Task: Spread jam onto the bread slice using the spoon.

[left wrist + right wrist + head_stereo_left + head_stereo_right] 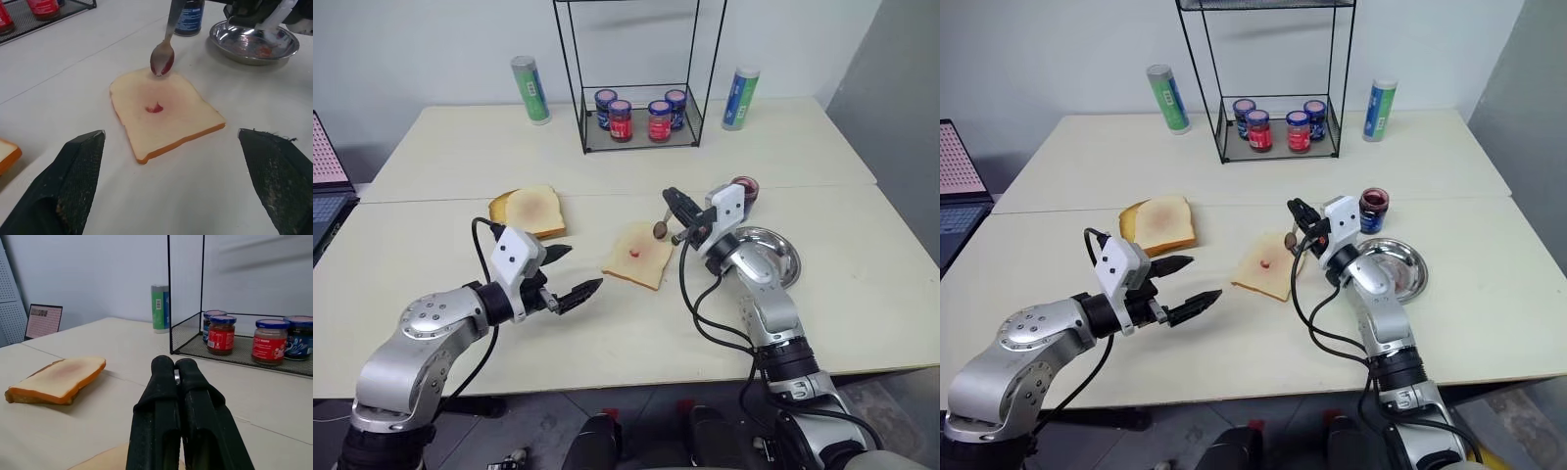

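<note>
- Two robot arms reached over a pale desk (862, 284). The right gripper (676, 209) had its fingers pinched shut on the handle of a spoon (163, 55), which hung bowl-down over the far edge of the bread slice (639, 257), probably so it could come down and smear.
- One small red dab of jam (154, 108) sat near the middle of the slice, not spread out; more jam coated the bowl of the spoon.
- The left gripper (568, 275) hovered just beside the slice with its fingers wide apart and empty, seemingly ready to steady the bread.
- One open jam jar (1373, 210) stood next to one round steel dish (781, 257), both close by the right arm, likely for dipping.
- Two stacked slices of bread lay apart on the left.
- Four lidded jars (639, 115) stood in a wire rack (583, 119) at the back, with two tall cans (530, 89) either side.
</note>
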### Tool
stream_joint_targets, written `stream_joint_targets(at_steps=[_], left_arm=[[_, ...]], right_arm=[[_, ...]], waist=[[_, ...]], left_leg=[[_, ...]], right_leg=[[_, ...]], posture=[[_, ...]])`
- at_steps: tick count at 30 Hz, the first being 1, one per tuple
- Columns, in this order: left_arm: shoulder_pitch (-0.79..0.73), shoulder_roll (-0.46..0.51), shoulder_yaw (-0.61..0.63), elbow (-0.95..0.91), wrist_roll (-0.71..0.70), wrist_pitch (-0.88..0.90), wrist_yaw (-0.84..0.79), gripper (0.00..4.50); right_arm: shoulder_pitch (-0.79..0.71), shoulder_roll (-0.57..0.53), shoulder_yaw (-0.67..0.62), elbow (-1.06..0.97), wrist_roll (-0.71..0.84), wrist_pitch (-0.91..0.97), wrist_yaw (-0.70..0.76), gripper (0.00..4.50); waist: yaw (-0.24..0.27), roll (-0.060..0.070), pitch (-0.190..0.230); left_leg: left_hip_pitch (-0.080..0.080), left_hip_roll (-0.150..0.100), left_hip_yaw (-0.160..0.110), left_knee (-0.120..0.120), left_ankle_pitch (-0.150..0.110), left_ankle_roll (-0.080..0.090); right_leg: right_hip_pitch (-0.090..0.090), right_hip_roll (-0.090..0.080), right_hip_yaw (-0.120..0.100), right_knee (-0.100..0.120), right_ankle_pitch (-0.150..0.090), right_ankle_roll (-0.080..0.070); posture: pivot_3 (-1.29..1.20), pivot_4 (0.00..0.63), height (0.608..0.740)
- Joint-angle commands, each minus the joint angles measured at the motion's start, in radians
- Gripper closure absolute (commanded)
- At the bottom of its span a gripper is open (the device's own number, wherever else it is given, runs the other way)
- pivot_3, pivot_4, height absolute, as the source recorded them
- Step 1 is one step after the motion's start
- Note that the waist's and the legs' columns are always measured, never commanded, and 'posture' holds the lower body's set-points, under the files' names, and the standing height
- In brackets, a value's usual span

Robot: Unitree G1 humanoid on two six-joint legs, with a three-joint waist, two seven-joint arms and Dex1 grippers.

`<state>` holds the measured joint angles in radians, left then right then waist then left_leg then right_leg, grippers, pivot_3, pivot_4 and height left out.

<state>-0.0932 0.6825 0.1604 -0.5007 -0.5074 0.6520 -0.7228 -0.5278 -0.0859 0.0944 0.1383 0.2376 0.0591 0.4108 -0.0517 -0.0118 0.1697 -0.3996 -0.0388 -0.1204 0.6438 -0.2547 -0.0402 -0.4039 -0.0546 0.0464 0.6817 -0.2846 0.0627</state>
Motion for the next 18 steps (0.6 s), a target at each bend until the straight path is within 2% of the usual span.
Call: stream_joint_targets(at_steps=[1,4,9,18], left_arm=[[-0.017,0.006,-0.001,-0.016,-0.007,-0.007,0.003,0.00],[-0.014,0.005,-0.002,-0.022,-0.009,-0.005,0.005,0.00],[-0.003,0.006,0.000,-0.038,-0.016,0.001,0.011,0.00],[-0.015,0.015,0.002,-0.036,-0.023,0.013,0.005,0.00]], right_arm=[[-0.031,0.074,-0.071,-0.105,0.161,0.166,-0.049,4.46],[-0.028,0.160,-0.159,-0.108,0.307,0.321,-0.138,4.46],[-0.003,0.239,-0.288,0.012,0.393,0.353,-0.227,4.46],[0.055,0.232,-0.269,0.103,0.323,0.256,-0.207,4.46]], waist=[[-0.001,0.000,0.000],[-0.001,0.000,0.000],[0.002,0.000,0.000],[0.000,0.001,0.000]], left_leg=[[0.000,0.000,0.000,0.000,0.000,0.000],[0.000,0.002,-0.001,0.000,0.000,0.000],[0.000,0.001,-0.001,0.000,0.000,0.000],[0.001,-0.001,0.000,-0.001,0.000,0.000]], right_leg=[[0.000,0.000,0.000,0.000,0.000,0.000],[0.000,0.000,0.000,0.000,0.000,0.000],[0.000,0.000,0.000,0.000,0.000,-0.001],[0.000,0.001,0.000,0.000,0.000,-0.001]], posture=[[0.00,0.150,0.740],[0.00,0.150,0.740],[0.00,0.150,0.740],[0.00,0.150,0.740]])
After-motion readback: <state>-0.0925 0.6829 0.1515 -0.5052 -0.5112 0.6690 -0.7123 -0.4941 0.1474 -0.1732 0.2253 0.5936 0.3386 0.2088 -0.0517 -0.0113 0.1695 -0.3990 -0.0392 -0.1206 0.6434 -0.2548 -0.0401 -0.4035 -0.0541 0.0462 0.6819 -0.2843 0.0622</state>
